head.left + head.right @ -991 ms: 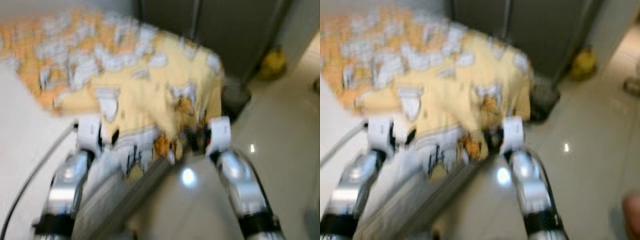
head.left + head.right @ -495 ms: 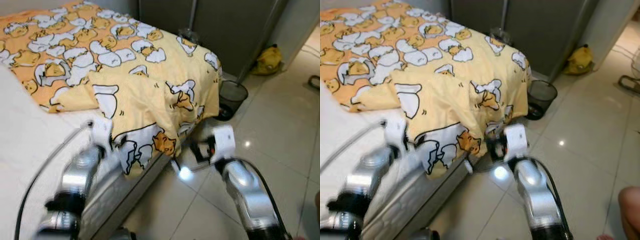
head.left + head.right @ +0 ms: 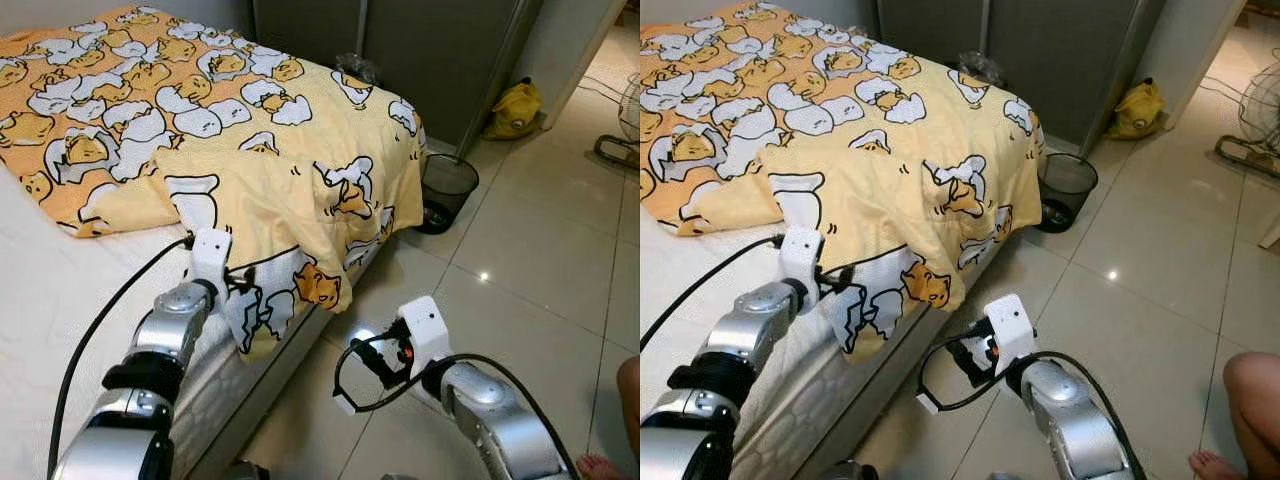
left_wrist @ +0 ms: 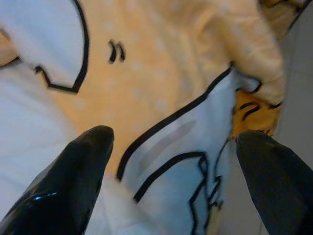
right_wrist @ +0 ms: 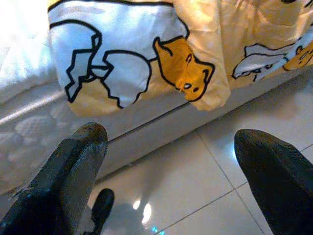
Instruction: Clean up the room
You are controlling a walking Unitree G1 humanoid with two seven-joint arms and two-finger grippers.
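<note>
- Left eye view: the yellow duvet (image 3: 250, 150) lies rumpled across the bed (image 3: 40, 330), one corner hanging over the near right edge toward the tiled floor (image 3: 540, 250). The left gripper (image 3: 232, 280) sits against that hanging corner; the right gripper (image 3: 385, 355) has pulled back off the fabric since half a second ago and now hovers low over the tiles. The blur of a second ago has cleared, so the camera has steadied.
- Right eye view: a wire bin (image 3: 1067, 185) and a yellow bag (image 3: 1137, 110) stand far right, and a person's knee (image 3: 1250, 395) shows at the near right edge.
- Left wrist view: fingers (image 4: 73, 171) spread wide, with duvet between them, nothing pinched.
- Right wrist view: fingers (image 5: 73, 161) spread wide, empty, facing the drooping corner and the mattress side.
- Judgement: with both grippers free, the duvet is not yet straightened; a fresh grasp on the corner seems needed.
</note>
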